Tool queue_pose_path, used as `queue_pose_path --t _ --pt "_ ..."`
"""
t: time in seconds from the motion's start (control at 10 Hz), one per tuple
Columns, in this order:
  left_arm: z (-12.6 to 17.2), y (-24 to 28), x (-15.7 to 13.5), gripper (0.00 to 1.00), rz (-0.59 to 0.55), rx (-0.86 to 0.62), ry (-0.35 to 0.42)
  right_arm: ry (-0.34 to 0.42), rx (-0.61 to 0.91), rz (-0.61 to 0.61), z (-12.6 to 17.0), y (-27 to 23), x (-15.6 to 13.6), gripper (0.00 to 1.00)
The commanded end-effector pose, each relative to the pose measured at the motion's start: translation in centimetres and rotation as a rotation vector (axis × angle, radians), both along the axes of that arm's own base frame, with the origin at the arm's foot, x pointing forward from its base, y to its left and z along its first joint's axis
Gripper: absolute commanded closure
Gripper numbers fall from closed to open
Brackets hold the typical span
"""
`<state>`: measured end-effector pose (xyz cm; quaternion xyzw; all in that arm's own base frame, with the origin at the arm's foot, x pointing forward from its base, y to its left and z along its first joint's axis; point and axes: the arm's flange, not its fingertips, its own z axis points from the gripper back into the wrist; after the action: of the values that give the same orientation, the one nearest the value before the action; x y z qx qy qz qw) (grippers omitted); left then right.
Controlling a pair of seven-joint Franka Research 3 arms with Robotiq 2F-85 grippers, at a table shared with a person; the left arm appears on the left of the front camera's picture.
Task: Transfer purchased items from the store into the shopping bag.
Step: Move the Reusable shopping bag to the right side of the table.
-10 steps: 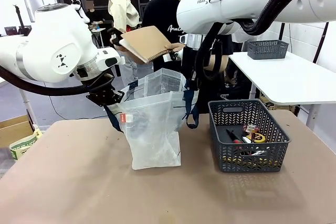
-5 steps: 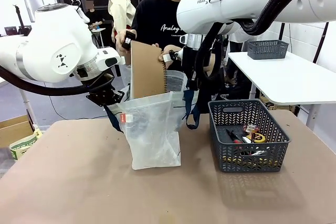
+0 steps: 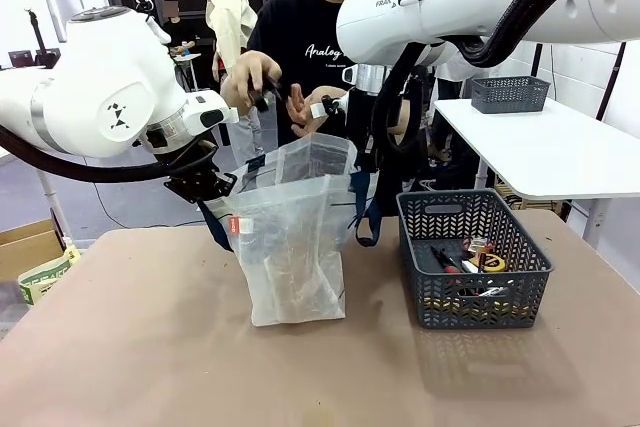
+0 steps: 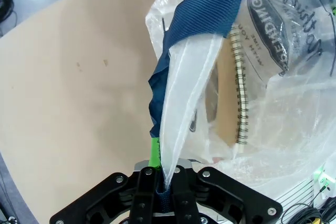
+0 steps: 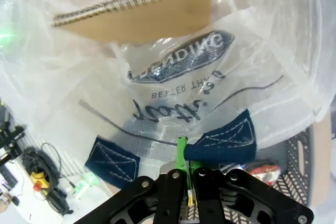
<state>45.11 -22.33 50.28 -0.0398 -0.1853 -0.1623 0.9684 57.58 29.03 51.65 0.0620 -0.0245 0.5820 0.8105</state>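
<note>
I find left pincer [image 4: 161, 174] and right pincer [image 5: 186, 174] each clamped on a navy strap [image 4: 205, 9], holding the shopping bag [image 3: 290, 247] open for loading | spiral notebook [image 5: 142, 14] inside it | purchased items [image 3: 465, 262] lie in the store [image 3: 480, 312] on the desk [image 3: 150, 347], just beside the bag

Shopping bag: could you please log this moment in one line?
left gripper: shut on strap | right gripper: shut on strap | notebook: in bag
</note>
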Motion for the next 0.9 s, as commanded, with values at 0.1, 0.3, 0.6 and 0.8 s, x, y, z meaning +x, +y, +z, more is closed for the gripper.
queue_pose_path --t 0.1,0.3,0.6,0.8 --pt "0.06 0.04 -0.01 1.0 -0.003 0.006 -0.005 0.001 -0.001 -0.003 -0.06 -0.07 0.01 1.0" --pt "0.06 0.04 -0.01 1.0 -0.003 0.006 -0.005 0.001 -0.001 -0.003 -0.06 -0.07 0.01 1.0" --pt "0.06 0.04 -0.01 1.0 -0.003 0.006 -0.005 0.001 -0.001 -0.003 -0.06 -0.07 0.01 1.0" --pt "0.06 0.04 -0.01 1.0 -0.003 0.006 -0.005 0.001 -0.001 -0.003 -0.06 -0.07 0.01 1.0"
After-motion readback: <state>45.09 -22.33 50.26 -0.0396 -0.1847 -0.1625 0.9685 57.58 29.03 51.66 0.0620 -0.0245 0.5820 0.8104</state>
